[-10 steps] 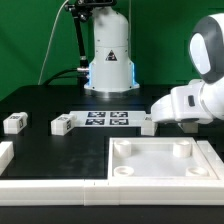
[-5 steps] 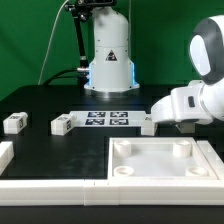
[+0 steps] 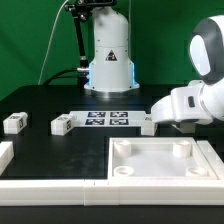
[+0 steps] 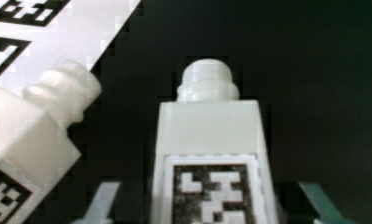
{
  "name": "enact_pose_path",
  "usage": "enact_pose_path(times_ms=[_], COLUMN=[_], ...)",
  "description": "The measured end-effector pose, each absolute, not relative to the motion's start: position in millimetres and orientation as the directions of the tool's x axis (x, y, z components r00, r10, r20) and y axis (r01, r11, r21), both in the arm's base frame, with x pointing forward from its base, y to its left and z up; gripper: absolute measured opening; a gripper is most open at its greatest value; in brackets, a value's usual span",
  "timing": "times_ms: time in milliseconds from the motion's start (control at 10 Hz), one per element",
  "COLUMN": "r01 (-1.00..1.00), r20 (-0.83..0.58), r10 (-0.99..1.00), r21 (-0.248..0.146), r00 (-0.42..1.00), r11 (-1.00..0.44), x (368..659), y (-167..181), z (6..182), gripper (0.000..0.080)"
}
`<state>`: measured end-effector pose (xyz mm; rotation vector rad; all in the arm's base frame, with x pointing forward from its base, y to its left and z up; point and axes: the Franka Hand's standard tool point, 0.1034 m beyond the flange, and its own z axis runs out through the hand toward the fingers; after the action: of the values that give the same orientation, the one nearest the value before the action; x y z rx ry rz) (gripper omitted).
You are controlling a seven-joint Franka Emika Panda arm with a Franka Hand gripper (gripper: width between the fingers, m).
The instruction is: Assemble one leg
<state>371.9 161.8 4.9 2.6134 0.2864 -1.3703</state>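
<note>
**Visitor:** Where is the leg, from where you're standing?

**Onlooker:** Directly under the wrist camera. The leg [image 4: 209,140], a white block with a rounded peg at one end and a black-and-white tag on its upper face, lies flat on the black counter [image 3: 40,100].

**Visitor:** And the claw?

**Onlooker:** The claw [image 4: 209,200] has closed, with one grey finger [image 4: 105,200] on either side of the block. The fingers press against the plastic, so it grips the leg.

**Visitor:** Anything close by?

**Onlooker:** A neighbouring leg [image 4: 32,135] lies slanted just beside it, with a strip of counter between the two. The marker board [image 4: 50,30] is just beyond that one.

**Visitor:** And the wider scene?

**Onlooker:** The white arm [image 3: 190,95] reaches in from the exterior view's right and hides the claw at the board's right end. A third leg [image 3: 63,125] sits just off the board's left end. A fourth leg [image 3: 14,123] lies further to the exterior view's left. The big square tray [image 3: 165,178], with round sockets at its corners, lies nearest the camera.
</note>
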Motion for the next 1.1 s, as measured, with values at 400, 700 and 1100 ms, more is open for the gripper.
enact_pose_path(times_ms=[400, 700, 1100], r01=[0.272, 0.274, 0.267], r20=[-0.826, -0.804, -0.612], r10=[0.141, 0.162, 0.211], r21=[0.016, 0.001, 0.001], r00=[0.545, 0.572, 0.762], r11=[-0.962, -0.962, -0.964], x=[397, 414, 429], y=[148, 138, 145], z=[44.1, 79.3, 74.2], gripper=[0.0287, 0.0288, 0.0288])
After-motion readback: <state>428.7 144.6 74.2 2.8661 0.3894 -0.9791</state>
